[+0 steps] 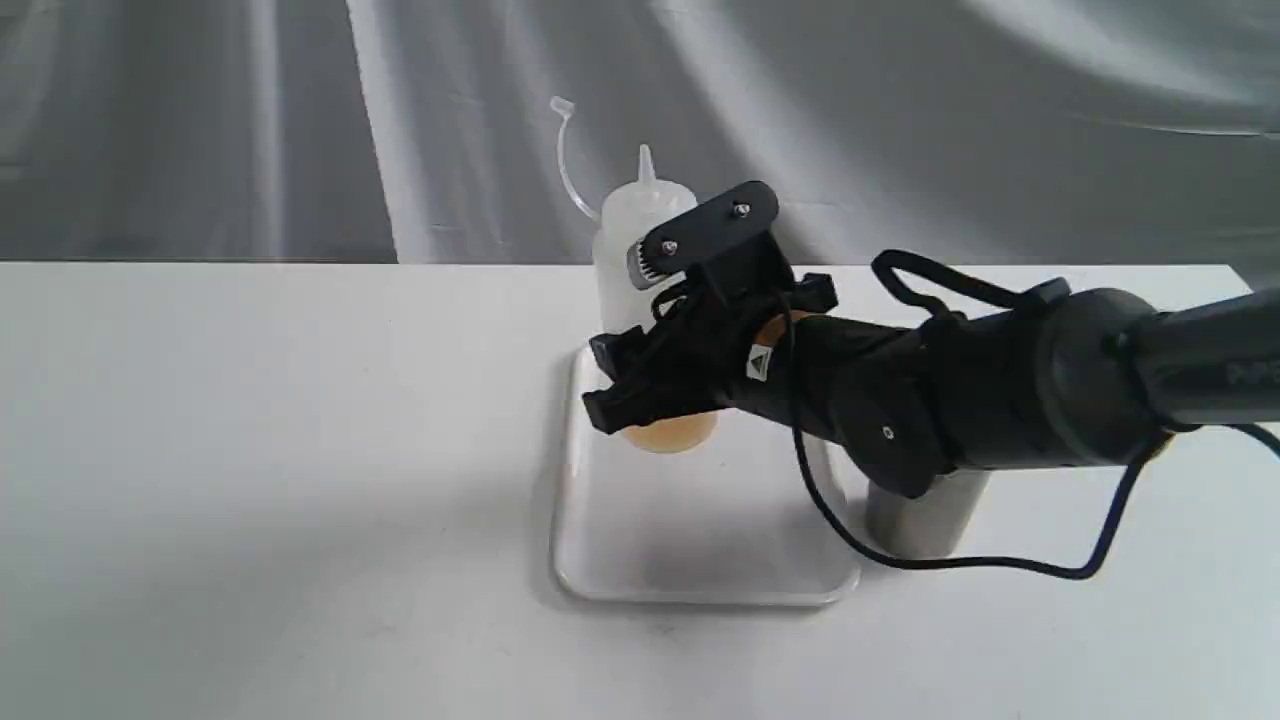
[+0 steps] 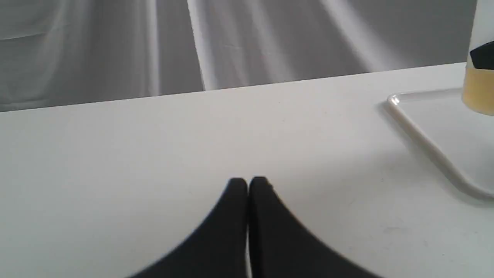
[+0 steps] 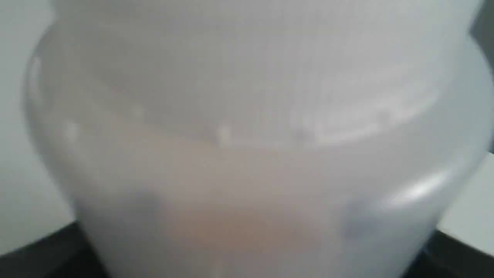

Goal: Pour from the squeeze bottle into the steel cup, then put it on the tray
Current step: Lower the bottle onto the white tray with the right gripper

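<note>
Right pincer (image 1: 612,385) was clamped on the squeeze bottle (image 1: 625,240), low on the body, with one finger in front and the other behind. The arm came in from the right, across the tray (image 1: 700,570).

The bottle was upright, nozzle (image 1: 645,165) up, and the cap strap (image 1: 565,150) stuck up and off to the left. Amber liquid (image 1: 670,432) sat in the bottom section only, below the fingers. The bottle base was over the tray's far left area. Couldn't tell if it was seated on the tray or just above it.

Right wrist view was filled by the blurred bottle wall (image 3: 247,116), with dark fingers (image 3: 38,255) at the frame's lower corners.

The steel cup (image 1: 925,520) stood on the worktop (image 1: 250,450) just beside the tray's right edge. It was mostly hidden behind the right arm, with only the lower part showing. A black cable (image 1: 1000,565) looped down in front of it.

Left pincer (image 2: 247,184) was closed and empty, fingers together with only a thin seam between them. It sat well above bare worktop, well apart from the tray. It wasn't in the exterior view. The left wrist view caught the tray corner (image 2: 393,101) and the bottle's amber base (image 2: 478,88) at the frame edge.
</note>
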You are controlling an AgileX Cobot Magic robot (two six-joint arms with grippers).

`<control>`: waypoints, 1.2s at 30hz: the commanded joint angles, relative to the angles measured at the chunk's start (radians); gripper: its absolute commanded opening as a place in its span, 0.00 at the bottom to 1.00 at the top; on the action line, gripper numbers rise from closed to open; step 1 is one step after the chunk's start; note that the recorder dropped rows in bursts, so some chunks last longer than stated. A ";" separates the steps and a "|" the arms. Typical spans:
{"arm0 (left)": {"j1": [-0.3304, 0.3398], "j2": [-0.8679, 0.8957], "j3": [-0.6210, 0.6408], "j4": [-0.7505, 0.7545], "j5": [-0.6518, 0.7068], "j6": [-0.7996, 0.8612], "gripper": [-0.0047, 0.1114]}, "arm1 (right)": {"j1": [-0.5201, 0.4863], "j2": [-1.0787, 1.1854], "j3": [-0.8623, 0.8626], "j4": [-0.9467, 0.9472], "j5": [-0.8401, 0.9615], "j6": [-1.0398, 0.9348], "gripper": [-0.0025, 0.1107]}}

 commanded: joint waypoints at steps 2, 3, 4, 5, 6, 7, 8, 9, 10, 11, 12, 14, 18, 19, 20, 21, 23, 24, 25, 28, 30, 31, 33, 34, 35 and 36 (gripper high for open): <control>-0.006 -0.003 0.004 -0.001 -0.007 -0.002 0.04 | 0.001 0.026 -0.009 0.105 -0.095 -0.055 0.16; -0.006 -0.003 0.004 -0.001 -0.007 -0.004 0.04 | 0.001 0.033 -0.009 0.113 -0.104 -0.062 0.16; -0.006 -0.003 0.004 -0.001 -0.007 -0.004 0.04 | 0.001 0.040 -0.009 0.115 -0.106 -0.067 0.16; -0.006 -0.003 0.004 -0.001 -0.007 -0.004 0.04 | 0.001 0.042 -0.009 0.116 -0.114 -0.067 0.16; -0.006 -0.003 0.004 -0.001 -0.007 -0.004 0.04 | 0.001 0.051 -0.009 0.134 -0.115 -0.075 0.16; -0.006 -0.003 0.004 -0.001 -0.007 -0.004 0.04 | 0.000 0.056 -0.009 0.146 -0.118 -0.092 0.16; -0.006 -0.003 0.004 -0.001 -0.007 -0.004 0.04 | 0.000 0.062 -0.009 0.148 -0.118 -0.108 0.16; -0.006 -0.003 0.004 -0.001 -0.007 -0.004 0.04 | 0.000 0.065 -0.009 0.153 -0.118 -0.122 0.16; -0.006 -0.003 0.004 -0.001 -0.007 -0.004 0.04 | 0.000 0.071 -0.009 0.166 -0.118 -0.136 0.16; -0.006 -0.003 0.004 -0.001 -0.007 -0.004 0.04 | 0.000 0.076 -0.009 0.171 -0.120 -0.143 0.16; -0.006 -0.003 0.004 -0.001 -0.007 -0.004 0.04 | 0.000 0.078 -0.009 0.183 -0.122 -0.143 0.16; -0.006 -0.003 0.004 -0.001 -0.007 -0.004 0.04 | 0.000 0.086 -0.010 0.191 -0.119 -0.148 0.16; -0.006 -0.003 0.004 -0.001 -0.007 -0.004 0.04 | 0.000 0.097 -0.010 0.249 -0.124 -0.172 0.16; -0.006 -0.003 0.004 -0.001 -0.007 -0.004 0.04 | 0.000 0.097 -0.010 0.254 -0.124 -0.172 0.16; -0.006 -0.003 0.004 -0.001 -0.007 -0.004 0.04 | 0.000 0.101 -0.010 0.262 -0.126 -0.172 0.16; -0.006 -0.003 0.004 -0.001 -0.007 -0.004 0.04 | 0.000 0.101 -0.010 0.265 -0.125 -0.174 0.16; -0.006 -0.003 0.004 -0.001 -0.007 -0.004 0.04 | 0.000 0.101 -0.010 0.275 -0.125 -0.174 0.16; -0.006 -0.003 0.004 -0.001 -0.007 -0.004 0.04 | 0.000 0.101 -0.010 0.285 -0.125 -0.174 0.16; -0.006 -0.003 0.004 -0.001 -0.007 -0.004 0.04 | 0.000 0.101 -0.010 0.296 -0.125 -0.174 0.16; -0.006 -0.003 0.004 -0.001 -0.007 -0.004 0.04 | 0.000 0.101 -0.010 0.314 -0.125 -0.174 0.16; -0.006 -0.003 0.004 -0.001 -0.007 -0.004 0.04 | 0.000 0.101 -0.010 0.314 -0.120 -0.174 0.16; -0.006 -0.003 0.004 -0.001 -0.007 -0.004 0.04 | 0.000 0.101 -0.010 0.318 -0.116 -0.174 0.16; -0.006 -0.003 0.004 -0.001 -0.007 -0.004 0.04 | 0.000 0.101 -0.010 0.318 -0.110 -0.174 0.16; -0.006 -0.003 0.004 -0.001 -0.007 -0.004 0.04 | 0.000 0.101 -0.010 0.320 -0.108 -0.174 0.16; -0.006 -0.003 0.004 -0.001 -0.007 -0.004 0.04 | 0.000 0.101 -0.010 0.320 -0.106 -0.174 0.16; -0.006 -0.003 0.004 -0.001 -0.007 -0.004 0.04 | 0.000 0.101 -0.010 0.322 -0.105 -0.174 0.16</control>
